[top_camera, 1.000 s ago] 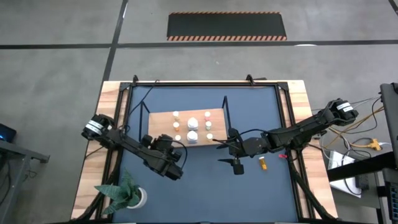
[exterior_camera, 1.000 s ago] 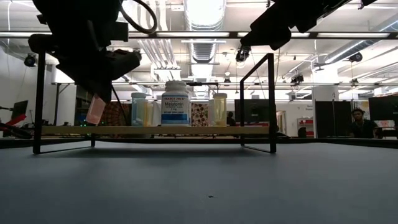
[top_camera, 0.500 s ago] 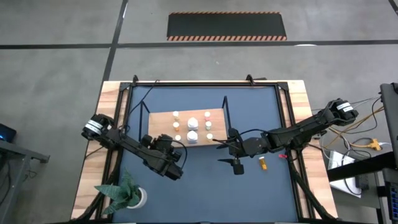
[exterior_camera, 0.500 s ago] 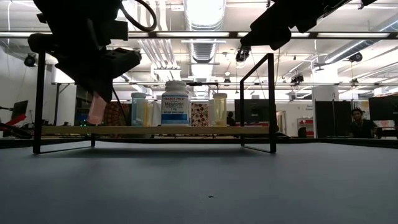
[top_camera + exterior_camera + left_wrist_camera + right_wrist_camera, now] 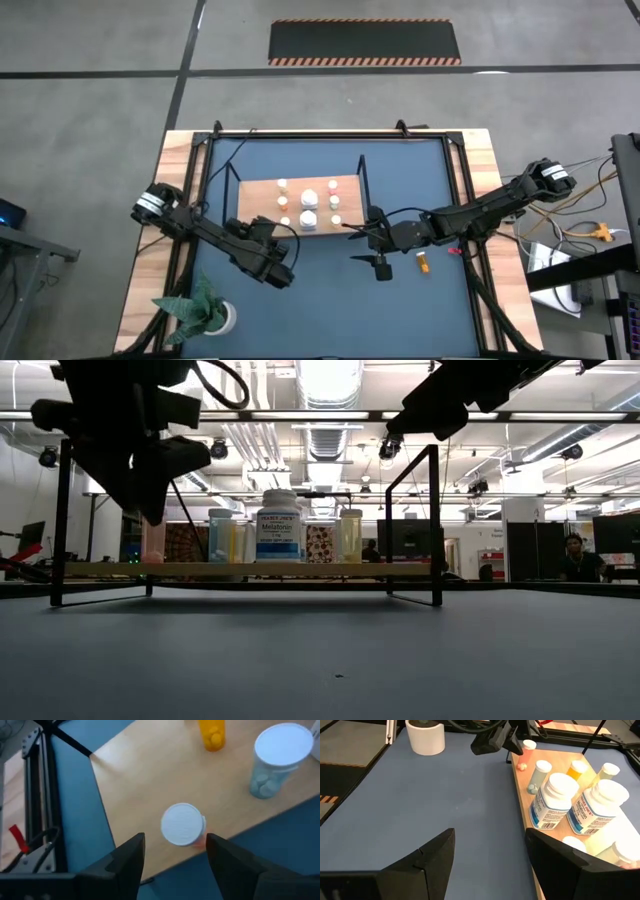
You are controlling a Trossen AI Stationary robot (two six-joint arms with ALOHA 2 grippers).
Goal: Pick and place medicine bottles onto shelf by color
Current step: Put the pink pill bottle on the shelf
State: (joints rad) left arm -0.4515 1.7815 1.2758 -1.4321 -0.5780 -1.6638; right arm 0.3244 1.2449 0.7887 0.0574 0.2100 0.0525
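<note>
Left gripper [image 5: 175, 865] open above the near corner of the shelf [image 5: 150, 775], fingers [image 5: 127, 862] spread to either side of a pink bottle [image 5: 183, 824] with a white cap, gripping nothing; bottle upright on the board, close to its edge, clear of both fingers. In the low view, same bottle [image 5: 153, 541] half hidden behind the dark gripper body, only its pink lower part showing. Beside it, a blue-tinted bottle [image 5: 280, 757] and an orange one [image 5: 212, 732], the orange one cut off at the frame edge. Right gripper [image 5: 487, 855] open and empty over bare blue table [image 5: 420, 810], just off the shelf's side. Two larger white bottles [image 5: 552, 800] seen there, labels too small to read from above. One orange bottle [image 5: 422, 262] lying on the table, off the shelf, near the right arm. From overhead, small bottles on the shelf [image 5: 300, 200] mere dots, colours hard to separate.
</note>
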